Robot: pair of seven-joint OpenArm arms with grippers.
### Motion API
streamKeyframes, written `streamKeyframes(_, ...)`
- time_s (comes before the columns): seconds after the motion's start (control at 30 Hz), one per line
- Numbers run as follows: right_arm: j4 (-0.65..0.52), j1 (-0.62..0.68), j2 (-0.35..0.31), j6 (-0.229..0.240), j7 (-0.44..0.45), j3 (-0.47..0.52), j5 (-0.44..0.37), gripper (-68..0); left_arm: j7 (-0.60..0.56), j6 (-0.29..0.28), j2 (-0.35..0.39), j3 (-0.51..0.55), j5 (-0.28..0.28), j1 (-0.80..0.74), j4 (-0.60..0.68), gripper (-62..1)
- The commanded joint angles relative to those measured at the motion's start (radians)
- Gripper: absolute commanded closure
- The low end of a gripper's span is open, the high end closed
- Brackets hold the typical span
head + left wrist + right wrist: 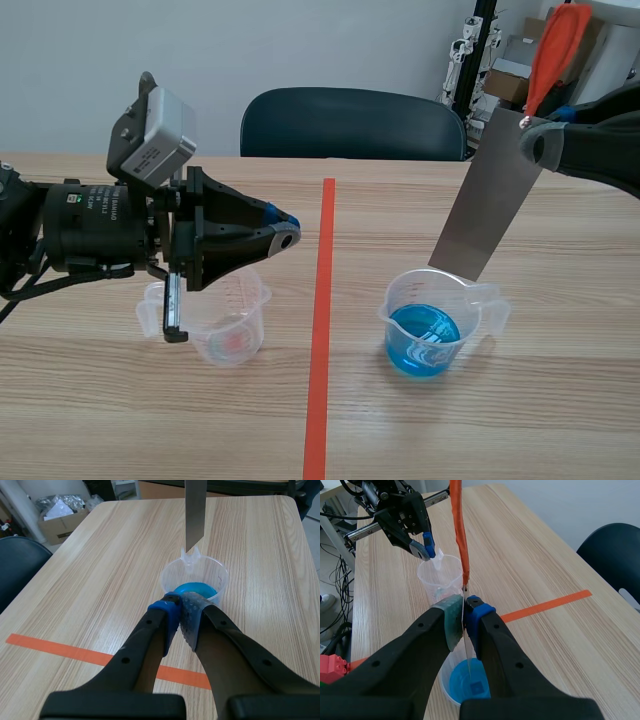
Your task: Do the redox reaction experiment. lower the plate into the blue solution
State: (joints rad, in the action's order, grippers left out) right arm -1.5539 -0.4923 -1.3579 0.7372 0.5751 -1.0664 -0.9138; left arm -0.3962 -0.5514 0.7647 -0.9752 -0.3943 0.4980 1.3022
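A clear cup of blue solution stands right of the tape line. A grey metal plate hangs tilted over it, its lower edge about level with the cup's rim and above the liquid. My right gripper is shut on the plate's top end, where an orange strap is tied. In the right wrist view the plate shows edge-on between the fingers of the right gripper, above the blue cup. My left gripper is shut on nothing and points at the blue cup and plate.
Under my left arm stands a second clear cup with a reddish spot at its bottom. An orange tape line runs down the table's middle. A dark chair stands at the far edge, with racks and boxes behind.
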Motion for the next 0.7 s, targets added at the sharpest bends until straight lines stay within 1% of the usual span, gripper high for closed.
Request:
streamKeyframes(0.0, -0.007, -0.018, -0.013, 0.008, 0.019, 0.020, -0.022, -0.6, -0.014, 0.002, -0.005, -0.003, -0.014, 0.006, 0.013, -2.9)
streamKeyframes(0.67, -0.007, -0.018, -0.013, 0.008, 0.018, 0.020, -0.033, -0.6, -0.014, 0.002, -0.005, -0.003, -0.014, 0.006, 0.013, -2.9)
